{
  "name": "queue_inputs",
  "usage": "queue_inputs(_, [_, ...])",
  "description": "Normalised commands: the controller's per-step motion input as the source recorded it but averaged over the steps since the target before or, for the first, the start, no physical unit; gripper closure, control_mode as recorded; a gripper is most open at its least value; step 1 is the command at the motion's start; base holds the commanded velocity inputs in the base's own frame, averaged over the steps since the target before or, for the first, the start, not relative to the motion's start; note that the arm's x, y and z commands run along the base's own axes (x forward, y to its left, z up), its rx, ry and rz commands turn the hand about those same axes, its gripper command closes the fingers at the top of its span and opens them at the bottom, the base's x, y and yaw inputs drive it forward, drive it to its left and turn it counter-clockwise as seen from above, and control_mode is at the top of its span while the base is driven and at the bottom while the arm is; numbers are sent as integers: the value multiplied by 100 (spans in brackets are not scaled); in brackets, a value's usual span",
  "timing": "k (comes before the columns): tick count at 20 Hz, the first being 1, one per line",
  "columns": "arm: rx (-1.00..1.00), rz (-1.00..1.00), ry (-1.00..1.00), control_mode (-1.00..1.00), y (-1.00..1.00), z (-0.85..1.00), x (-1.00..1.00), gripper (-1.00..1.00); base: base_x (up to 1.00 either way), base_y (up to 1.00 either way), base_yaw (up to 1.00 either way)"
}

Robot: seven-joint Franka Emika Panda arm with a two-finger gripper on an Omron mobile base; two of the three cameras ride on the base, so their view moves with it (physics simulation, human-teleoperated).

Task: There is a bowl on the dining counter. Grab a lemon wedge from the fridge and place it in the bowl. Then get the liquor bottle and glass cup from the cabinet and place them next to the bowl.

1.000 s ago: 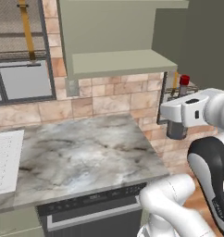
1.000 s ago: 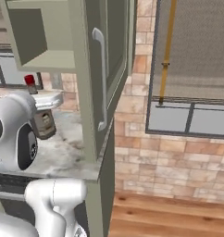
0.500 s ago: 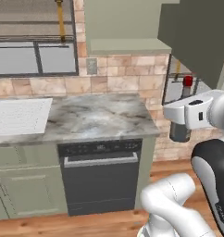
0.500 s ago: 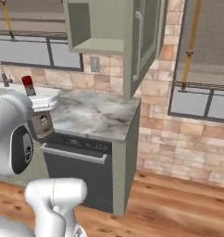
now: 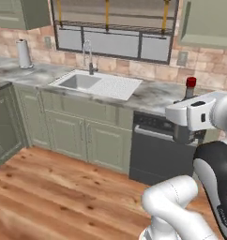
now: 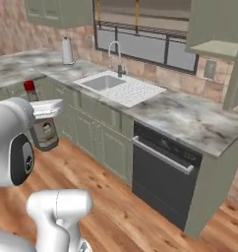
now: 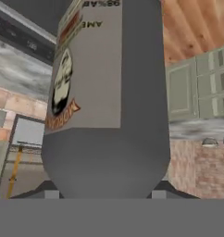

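My gripper (image 5: 185, 127) is shut on the liquor bottle (image 5: 183, 135), a dark grey bottle with a red cap (image 5: 191, 82) and a pale label. It hangs upright in the air in front of the dishwasher, well above the floor. From the right base the same bottle (image 6: 44, 134) sits under the white hand at the left, and my gripper (image 6: 44, 129) clasps its body. Close up, the bottle (image 7: 109, 102) stands between the two fingertips of my gripper (image 7: 104, 194). The bowl and glass cup show small on the far counter in my hand view; the lemon wedge is out of view.
A marble counter (image 6: 190, 115) runs along the brick wall with a sink (image 5: 94, 84) and faucet (image 5: 88, 56). A dark dishwasher (image 5: 157, 150) sits below it. A paper towel roll (image 5: 24, 54) stands at the far left. An open wall cabinet (image 6: 214, 29) hangs upper right. Wooden floor (image 5: 64, 187) lies in front.
The whole picture has swung: the base has moved back and turned from the open cabinet toward the sink run. The bottle has stayed in my gripper throughout.
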Motion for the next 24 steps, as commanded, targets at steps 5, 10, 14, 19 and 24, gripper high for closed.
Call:
queue_inputs(5, [0,0,0,100,0,0,0,100,-52,54,83])
queue_inputs(10, [0,0,0,100,0,0,0,100,-37,63,83])
queue_inputs(14, [0,0,0,100,0,0,0,100,-8,67,80])
queue_inputs(19, [0,0,0,100,0,0,0,100,10,64,72])
queue_inputs(24, [0,0,0,100,0,0,0,100,75,61,49])
